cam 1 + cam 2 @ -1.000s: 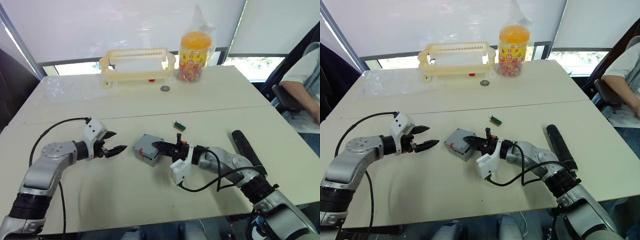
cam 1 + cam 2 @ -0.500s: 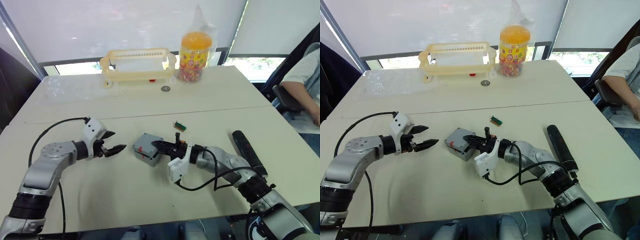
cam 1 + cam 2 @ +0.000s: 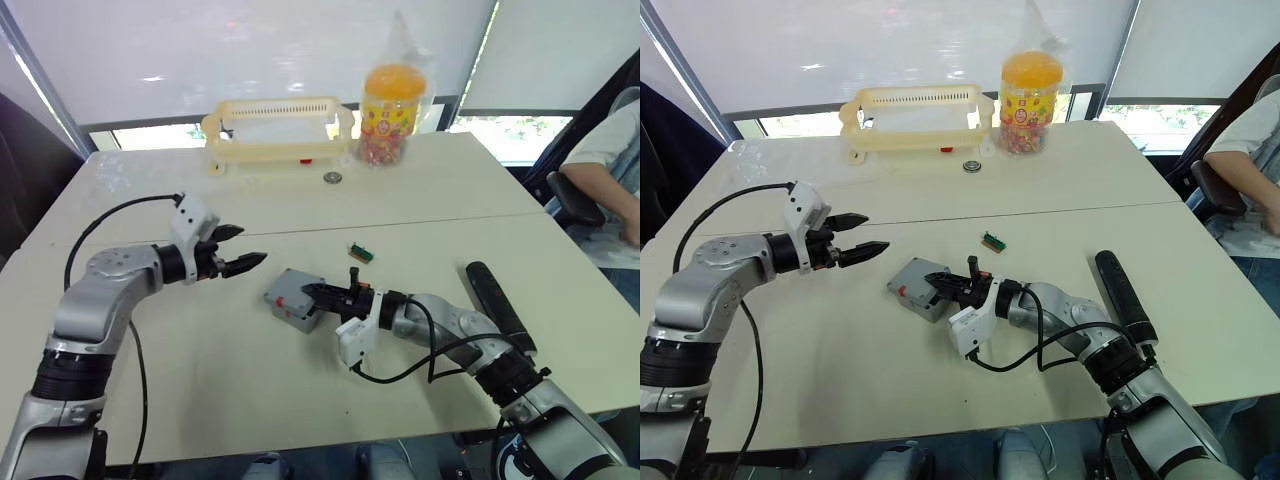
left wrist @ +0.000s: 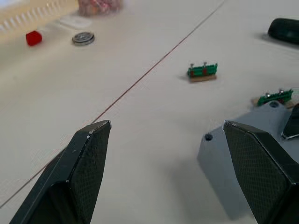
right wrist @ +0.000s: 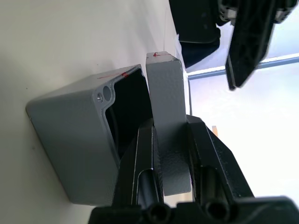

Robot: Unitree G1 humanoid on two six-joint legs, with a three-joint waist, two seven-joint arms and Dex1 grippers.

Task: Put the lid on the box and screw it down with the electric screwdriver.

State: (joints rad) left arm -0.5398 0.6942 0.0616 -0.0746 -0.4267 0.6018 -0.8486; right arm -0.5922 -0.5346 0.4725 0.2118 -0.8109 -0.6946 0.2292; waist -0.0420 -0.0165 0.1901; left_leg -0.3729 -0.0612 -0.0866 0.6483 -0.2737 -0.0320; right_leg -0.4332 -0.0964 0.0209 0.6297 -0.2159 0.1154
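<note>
The grey box stands upright mid-table, its opening facing up, under the lid in my right gripper. In the right wrist view that gripper is shut on the lid, a flat grey plate held edge-on right against the box opening. My left gripper hovers open and empty, a short way left of the box and farther back. The electric screwdriver, a long black cylinder, lies on the table to the right of my right arm.
A cream basket and a jar of sweets stand at the far edge, with a metal ring in front of them. A small green circuit board lies behind the box. A person sits at the right.
My left gripper has lifted and moved away from me and slightly right, staying open. The right gripper has held its place at the box.
</note>
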